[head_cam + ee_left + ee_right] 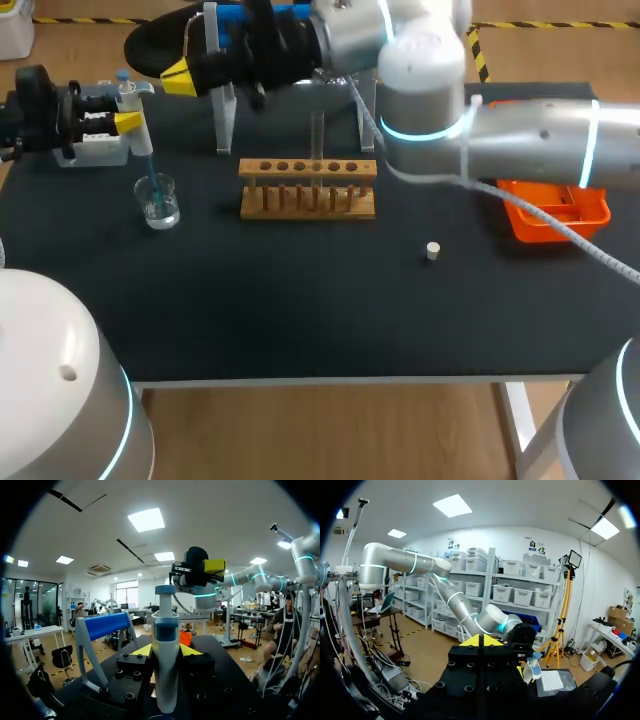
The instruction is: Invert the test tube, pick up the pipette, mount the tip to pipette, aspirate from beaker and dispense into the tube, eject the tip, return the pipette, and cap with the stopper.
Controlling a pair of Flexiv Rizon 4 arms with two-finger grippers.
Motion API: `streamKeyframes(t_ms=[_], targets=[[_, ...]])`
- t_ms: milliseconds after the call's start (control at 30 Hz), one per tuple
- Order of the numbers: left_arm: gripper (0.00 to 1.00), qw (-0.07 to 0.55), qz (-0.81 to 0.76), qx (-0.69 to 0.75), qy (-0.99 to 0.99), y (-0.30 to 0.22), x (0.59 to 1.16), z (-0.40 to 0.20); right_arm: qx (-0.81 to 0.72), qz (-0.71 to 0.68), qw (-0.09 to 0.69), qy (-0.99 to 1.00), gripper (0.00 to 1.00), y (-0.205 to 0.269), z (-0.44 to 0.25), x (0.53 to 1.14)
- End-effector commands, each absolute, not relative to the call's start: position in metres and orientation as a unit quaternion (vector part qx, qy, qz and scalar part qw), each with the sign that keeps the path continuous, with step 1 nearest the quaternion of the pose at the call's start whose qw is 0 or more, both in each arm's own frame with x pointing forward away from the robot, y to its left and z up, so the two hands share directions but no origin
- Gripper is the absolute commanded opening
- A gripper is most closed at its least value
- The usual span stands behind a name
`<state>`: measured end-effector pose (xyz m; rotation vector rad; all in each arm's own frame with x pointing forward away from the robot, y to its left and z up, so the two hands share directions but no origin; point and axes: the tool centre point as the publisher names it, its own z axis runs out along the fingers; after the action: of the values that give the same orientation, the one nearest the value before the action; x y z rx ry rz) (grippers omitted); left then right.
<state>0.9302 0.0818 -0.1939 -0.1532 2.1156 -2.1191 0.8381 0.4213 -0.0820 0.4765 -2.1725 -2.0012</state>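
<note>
Left end effector (165,651): It is at the upper left of the head view. Its two yellow fingers press on the pipette from both sides, so it grips the pipette.
Pipette (141,148): It stands nearly upright in the left end effector. Its thin blue tip points down into the beaker.
Beaker (158,203): It is a small clear glass on the left side of the counter (300,300), just under the pipette. I cannot tell how much is in it.
Right end effector (182,77): Its arm comes in from the right and reaches across to the upper left of the head view. In its own wrist view, its yellow tips are pressed together with nothing between them, so it is closed and holds nothing.
Rack (308,190): It is a wooden rack with a row of holes, at the upper middle of the counter.
Test tube (318,140): It stands upright in a hole of the rack.
Stopper (433,250): It is a small white plug. It lies alone on the counter, to the lower right of the rack.
Orange tray (560,210): It sits at the right side, partly hidden under the right arm.
Stand (222,110): It is a grey stand with a blue bar, behind the rack and under the right end effector in the head view.
</note>
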Motion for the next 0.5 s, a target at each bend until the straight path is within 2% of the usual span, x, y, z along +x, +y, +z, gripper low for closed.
streamKeyframes(t_ms=[33,500], targets=[[0.00,0.071,-0.705,-0.051,0.704,0.082,0.931,-0.193,0.258,-0.639,0.192,-0.699,0.00,0.443,-0.087,0.850],[0.00,0.071,-0.705,-0.051,0.704,0.082,0.931,-0.193,0.205,-0.670,0.196,-0.686,0.00,0.481,-0.095,0.880]])
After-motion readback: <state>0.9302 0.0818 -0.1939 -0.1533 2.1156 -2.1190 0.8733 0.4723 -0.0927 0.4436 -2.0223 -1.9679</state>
